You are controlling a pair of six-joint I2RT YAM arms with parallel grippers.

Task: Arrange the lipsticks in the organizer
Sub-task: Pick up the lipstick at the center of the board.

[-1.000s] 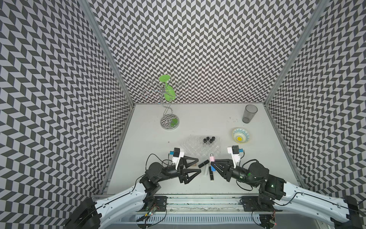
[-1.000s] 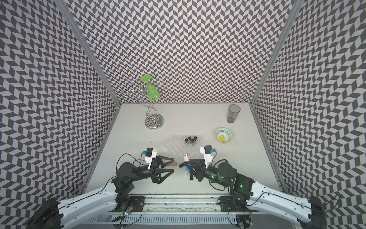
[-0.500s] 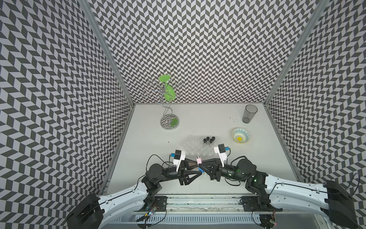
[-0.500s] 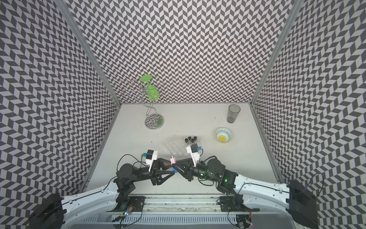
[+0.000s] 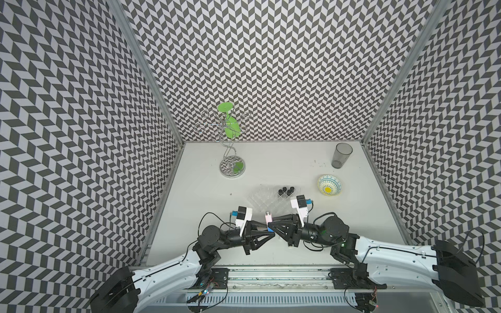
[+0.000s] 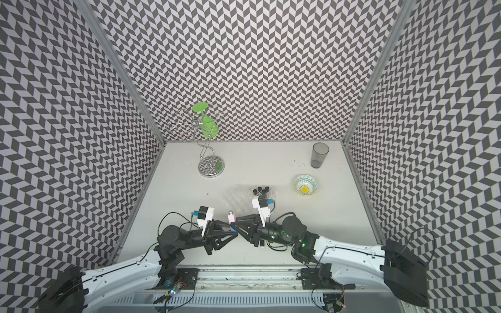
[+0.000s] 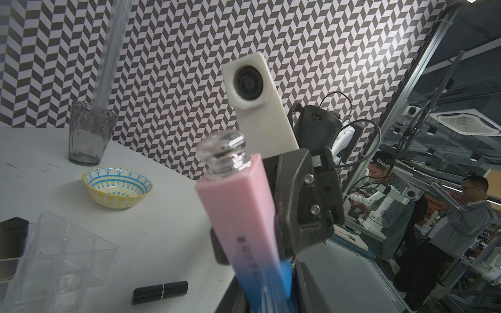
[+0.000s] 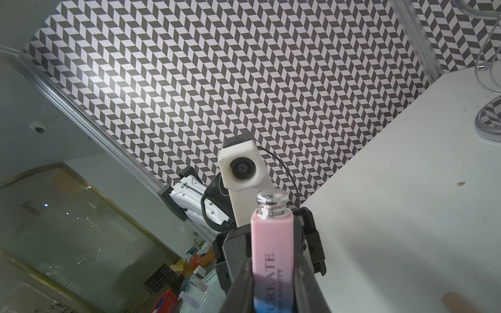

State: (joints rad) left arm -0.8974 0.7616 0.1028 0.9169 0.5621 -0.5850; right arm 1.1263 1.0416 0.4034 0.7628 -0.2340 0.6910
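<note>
Clamped by the left claw (image 5: pixel 270 231) at its blue foot and the right claw (image 8: pixel 272 281) mid-body, the lipstick (image 5: pixel 268 219) rises upright near the organizer (image 5: pixel 264 196).

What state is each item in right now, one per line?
gradient lipstick: upright, gripped by both pincers
left pincer: shut on its blue end
right pincer: shut higher up
organizer: mostly empty
black lipsticks: standing in organizer
loose black lipstick: lying on table
bowl: upright, empty
tumbler: upright

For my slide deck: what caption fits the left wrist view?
Left wrist view: right gripper clamps the pink-to-blue lipstick; organizer, bowl, loose black lipstick behind.
</note>
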